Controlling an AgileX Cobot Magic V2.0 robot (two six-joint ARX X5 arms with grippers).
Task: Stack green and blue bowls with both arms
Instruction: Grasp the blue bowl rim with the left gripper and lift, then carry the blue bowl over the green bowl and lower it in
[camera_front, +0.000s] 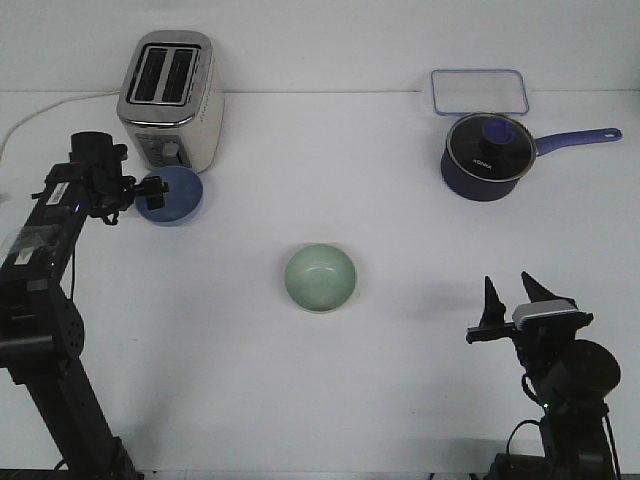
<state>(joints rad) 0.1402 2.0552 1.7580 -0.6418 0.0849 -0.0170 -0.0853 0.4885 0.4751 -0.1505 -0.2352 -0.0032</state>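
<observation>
The pale green bowl (320, 277) sits upright on the white table near the middle. The light blue bowl (174, 195) is at the left, just in front of the toaster, and is upright with its opening up. My left gripper (150, 192) is closing on the blue bowl's left rim, with one finger inside the bowl. My right gripper (513, 297) is open and empty at the lower right, fingers pointing away from me, well to the right of the green bowl.
A silver toaster (170, 98) stands at the back left, right behind the blue bowl, with its white cord running left. A dark blue saucepan (486, 155) with a glass lid and long handle is at the back right. A clear rectangular container (479, 90) is behind it.
</observation>
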